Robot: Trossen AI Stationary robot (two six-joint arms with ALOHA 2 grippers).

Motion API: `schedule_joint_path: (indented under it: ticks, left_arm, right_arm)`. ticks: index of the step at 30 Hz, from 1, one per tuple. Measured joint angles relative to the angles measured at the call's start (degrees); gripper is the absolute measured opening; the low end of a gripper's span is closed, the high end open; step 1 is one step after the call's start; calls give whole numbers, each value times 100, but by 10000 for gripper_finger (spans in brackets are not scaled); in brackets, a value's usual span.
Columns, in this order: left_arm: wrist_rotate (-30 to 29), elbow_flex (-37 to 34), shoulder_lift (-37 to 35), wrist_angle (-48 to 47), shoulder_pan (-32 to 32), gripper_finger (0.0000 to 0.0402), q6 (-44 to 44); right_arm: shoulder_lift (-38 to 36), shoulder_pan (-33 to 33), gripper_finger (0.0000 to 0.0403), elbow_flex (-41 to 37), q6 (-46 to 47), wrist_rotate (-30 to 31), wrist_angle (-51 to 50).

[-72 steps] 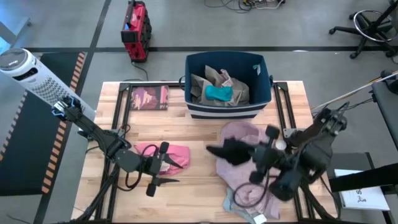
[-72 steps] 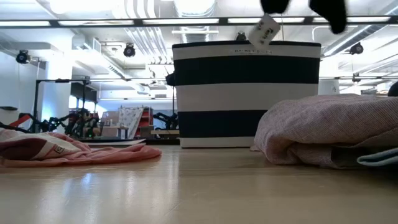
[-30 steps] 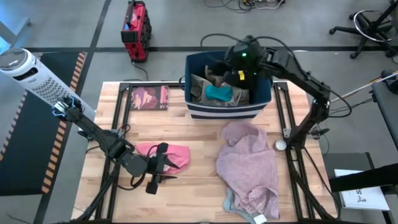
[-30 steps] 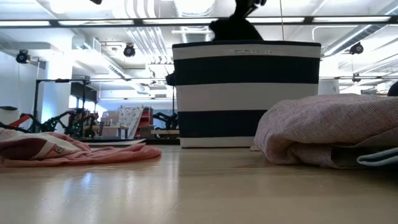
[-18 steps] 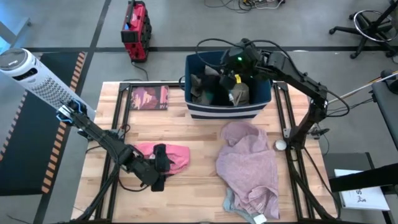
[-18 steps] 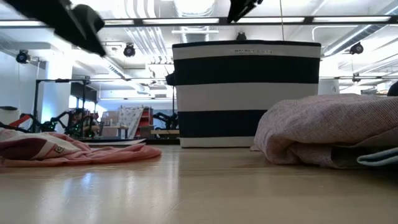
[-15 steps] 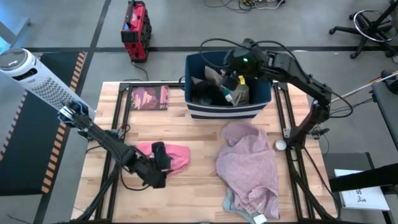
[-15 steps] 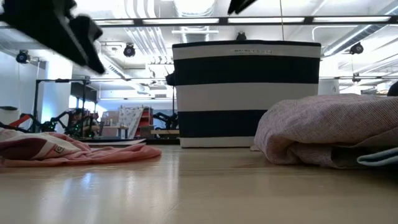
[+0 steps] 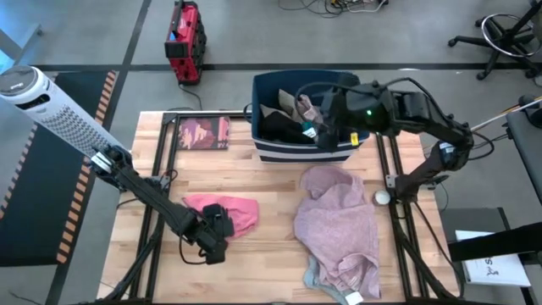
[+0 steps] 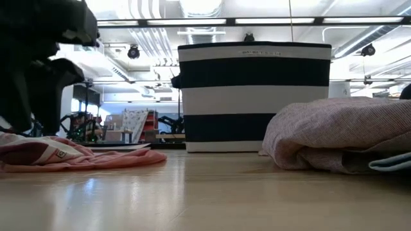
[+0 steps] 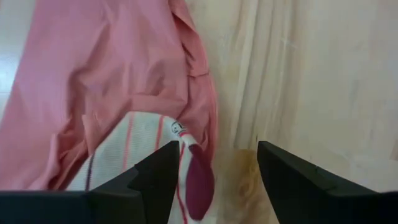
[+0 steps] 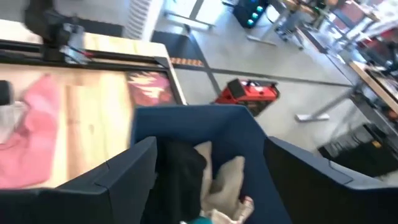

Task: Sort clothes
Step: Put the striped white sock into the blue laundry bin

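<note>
My left gripper point(image 9: 216, 233) stands open, pointing down at the near edge of a pink garment point(image 9: 239, 212) that lies flat on the table's left half. A white piece with maroon stripes point(image 11: 134, 155) shows in the pink garment point(image 11: 106, 81), by one finger. My right gripper point(image 9: 318, 127) hangs open and empty over the striped navy basket point(image 9: 262, 85). A black piece point(image 9: 278, 127) lies in the basket on beige ones. A large mauve-pink garment point(image 9: 339, 222) lies heaped at the right. My left gripper stands with its fingers point(image 11: 155, 171) down at the pink garment's near edge point(image 11: 199, 124). Whether they touch the cloth I cannot tell.
A flat dark-red booklet point(image 9: 203, 133) lies at the far left of the table. A grey-blue piece point(image 9: 315, 275) peeks out under the mauve garment's near end. Bare wood lies between the two garments and along the near edge.
My right gripper has let go of the black piece, which has dropped into the basket, and has drawn back toward the basket's near right side. My left gripper has tipped from level to pointing down and come down at the pink garment's near edge.
</note>
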Motion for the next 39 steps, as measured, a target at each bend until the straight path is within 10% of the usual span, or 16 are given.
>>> schedule_joint_path:
  ticks: [9, 19, 26, 32, 39]
  left_arm:
    - [-1, -61, 624, -63, 9, 172, 87]
    - [4, -61, 34, -71, 24, 10, 407]
    - [-723, -59, -1265, 51, 92, 4, 492]
    - [-2497, -57, -2315, 702, 365, 2, 1405]
    - [-2183, -57, -3016, 2625, 1332, 1, 3479]
  right_arm:
    - [-7, 356, 270, -2, 506, 10, -490]
    - [-5, 604, 244, -7, 847, 15, -614]
    - [-7, 883, 234, -9, 1021, 17, -610]
    - [-7, 1229, 237, -12, 1101, 9, -674]
    - [-11, 1578, 232, -308, 1418, 6, -706]
